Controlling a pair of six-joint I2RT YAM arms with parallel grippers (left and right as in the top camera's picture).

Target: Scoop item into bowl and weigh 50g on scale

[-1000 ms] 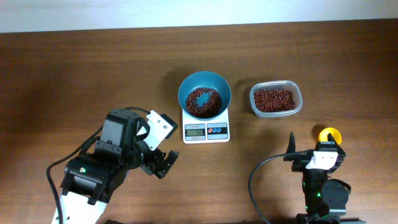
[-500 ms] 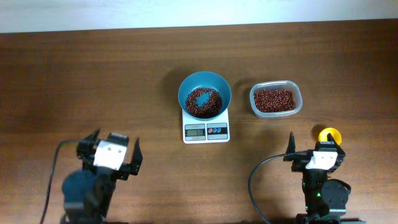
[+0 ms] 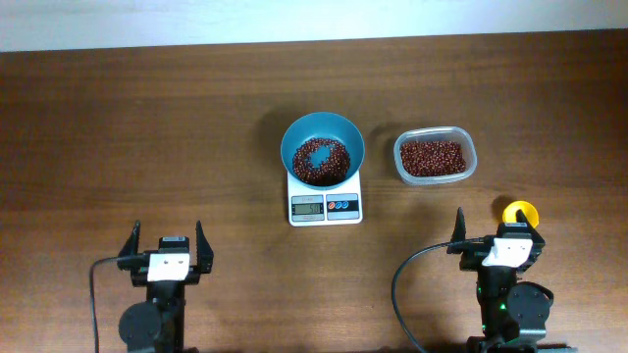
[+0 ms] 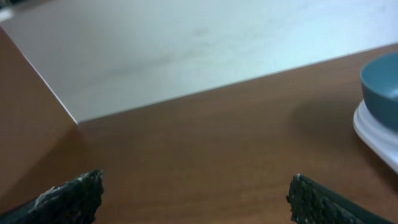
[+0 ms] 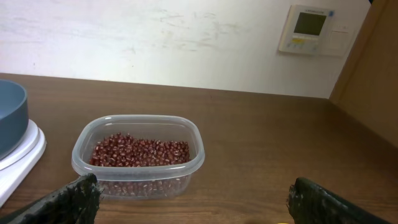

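Observation:
The teal-blue bowl point(image 3: 323, 149) stands on the white scale point(image 3: 326, 201) at the table's middle and holds a heap of red-brown beans point(image 3: 321, 162). The bowl's edge point(image 4: 380, 82) and the scale's rim point(image 4: 373, 132) show at the right of the left wrist view, and both show at the left of the right wrist view, bowl point(image 5: 11, 115) and scale point(image 5: 22, 155). My left gripper point(image 3: 165, 253) is open and empty at the front left, far from the scale. My right gripper point(image 3: 498, 235) is open and empty at the front right.
A clear plastic tub point(image 3: 435, 156) with more beans stands right of the scale; it is also in the right wrist view point(image 5: 138, 155). A yellow scoop point(image 3: 520, 212) lies by the right gripper. A white wall and a wall thermostat point(image 5: 309, 29) are behind the table.
My left arm has pulled back from near the scale to the front left and now points straight ahead, jaws open. The right arm, bowl and scale have not moved.

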